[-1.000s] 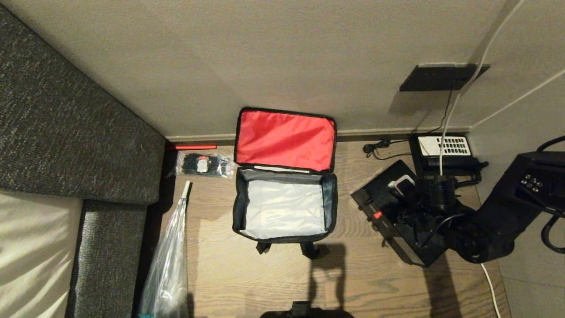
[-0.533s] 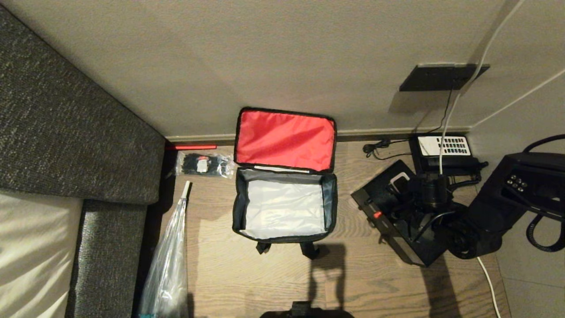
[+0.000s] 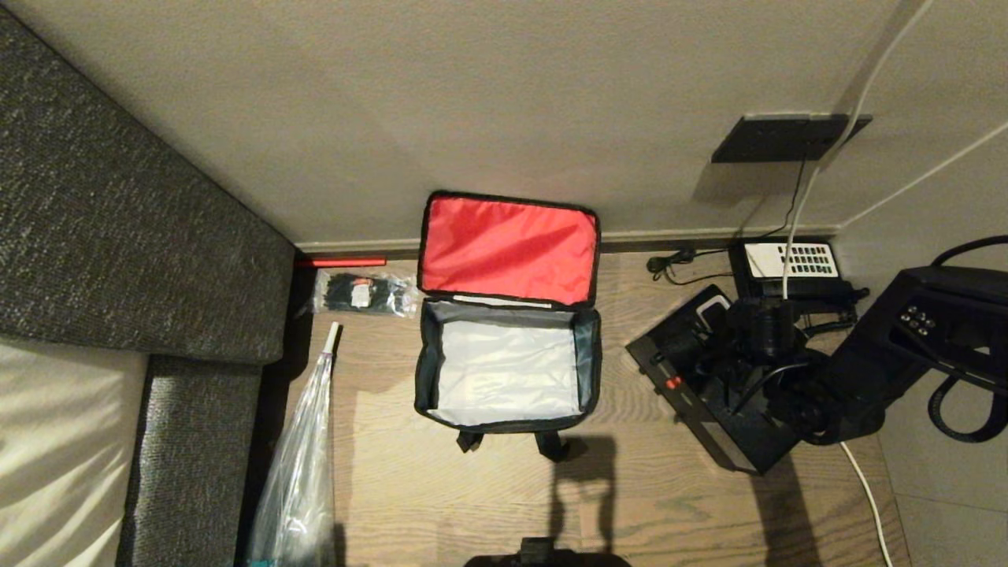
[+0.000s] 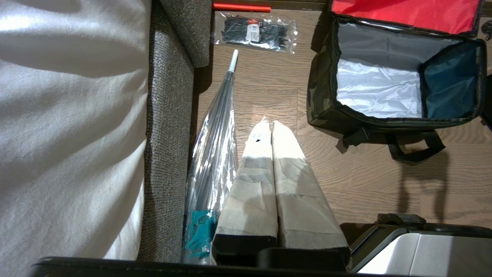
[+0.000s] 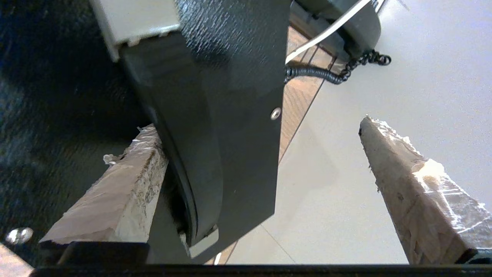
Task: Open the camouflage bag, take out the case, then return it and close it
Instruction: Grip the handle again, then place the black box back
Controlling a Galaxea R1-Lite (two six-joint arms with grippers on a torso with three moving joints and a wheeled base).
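The robot's matte black, boxy right arm (image 3: pixel 906 346) carries a cluster of small round screws and a looping black cable, while both grippers have long tapered fingers (image 4: pixel 265 181) wrapped in beige tape.

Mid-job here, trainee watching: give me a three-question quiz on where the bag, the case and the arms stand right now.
1. True or false: the camouflage bag lies open with nothing visible inside it.
2. Where is the case? A) in the bag B) on the floor to the bag's right, by the telephone C) on the sofa
3. Which gripper is at the case, and how do its fingers stand?

Key
1. True; the red lid lining faces up.
2. B.
3. The right gripper, open, with the case's strap handle between its fingers. The left gripper is shut, over the floor beside the umbrella.
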